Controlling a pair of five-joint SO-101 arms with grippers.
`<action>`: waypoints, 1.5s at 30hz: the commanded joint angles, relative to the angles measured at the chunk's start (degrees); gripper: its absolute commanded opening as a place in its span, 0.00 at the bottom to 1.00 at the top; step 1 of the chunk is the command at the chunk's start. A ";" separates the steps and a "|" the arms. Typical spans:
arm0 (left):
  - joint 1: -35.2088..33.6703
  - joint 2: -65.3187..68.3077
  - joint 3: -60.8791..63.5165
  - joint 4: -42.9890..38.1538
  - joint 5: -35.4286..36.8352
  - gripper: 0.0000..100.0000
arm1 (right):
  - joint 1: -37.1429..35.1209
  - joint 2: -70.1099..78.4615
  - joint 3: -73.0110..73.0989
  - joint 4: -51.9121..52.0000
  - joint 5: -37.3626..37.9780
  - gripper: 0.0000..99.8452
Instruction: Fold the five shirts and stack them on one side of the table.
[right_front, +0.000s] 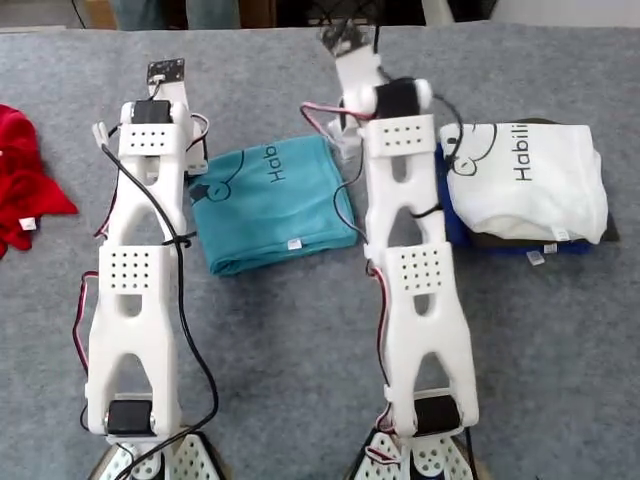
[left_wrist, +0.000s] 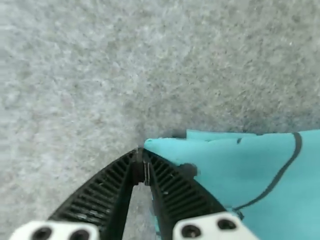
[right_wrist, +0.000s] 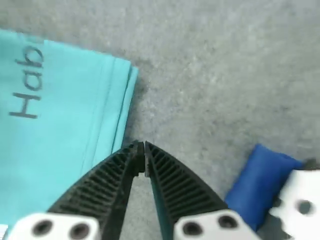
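Spreading grey and felt-like over the table (right_front: 550, 360); ending at the far edge against brown wood (right_front: 258, 12) and dark furniture (right_front: 300, 10).

A coarse grey felt covering (right_front: 300, 380) spreads across the whole work surface. Beyond its far edge, a brown wooden piece (right_front: 98, 12) stands at the far left and a pale white surface (right_front: 565, 10) lies at the far right.
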 joint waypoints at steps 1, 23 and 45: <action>-0.57 -0.62 -5.58 3.87 0.09 0.03 | 0.18 -14.55 0.31 0.88 2.37 0.01; -4.97 -0.62 -11.65 6.07 -2.99 0.03 | -12.57 -60.79 96.40 -23.65 -39.30 0.13; -4.70 3.08 -12.18 5.98 -3.16 0.03 | -12.66 -32.66 81.01 -27.96 -55.82 0.40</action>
